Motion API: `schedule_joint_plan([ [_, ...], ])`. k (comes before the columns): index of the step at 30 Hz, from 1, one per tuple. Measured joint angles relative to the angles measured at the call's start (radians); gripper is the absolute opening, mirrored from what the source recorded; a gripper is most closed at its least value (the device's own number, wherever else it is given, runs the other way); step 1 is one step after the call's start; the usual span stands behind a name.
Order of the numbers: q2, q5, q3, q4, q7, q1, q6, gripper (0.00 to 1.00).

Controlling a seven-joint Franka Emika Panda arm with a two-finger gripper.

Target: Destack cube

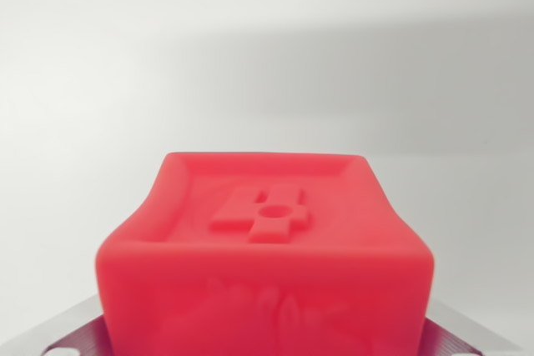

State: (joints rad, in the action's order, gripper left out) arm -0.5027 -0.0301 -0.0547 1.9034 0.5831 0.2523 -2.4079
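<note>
cube [267,248], red with a raised "4" on its top face, fills the wrist view's lower centre. ribbed metal fingers [67,335] flank both lower sides, clamped against it for lifting. pale worktop [267,56] beyond; any lower cube is hidden.

Raised numeral: "4", moulded in relief on the recessed upper face of the red cube [267,239].
Numeral colour: same red as the cube.
Near face of cube: faint marks, not legible.
Other text: none readable.
</note>
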Motion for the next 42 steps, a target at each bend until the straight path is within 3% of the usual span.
schedule_joint_plan([
  [25, -0.097, -0.003, 0.001, -0.163, -0.061, 0.044, 0.065, 0.00],
  [42, -0.189, -0.006, 0.006, -0.173, -0.064, 0.049, -0.008, 0.00],
])
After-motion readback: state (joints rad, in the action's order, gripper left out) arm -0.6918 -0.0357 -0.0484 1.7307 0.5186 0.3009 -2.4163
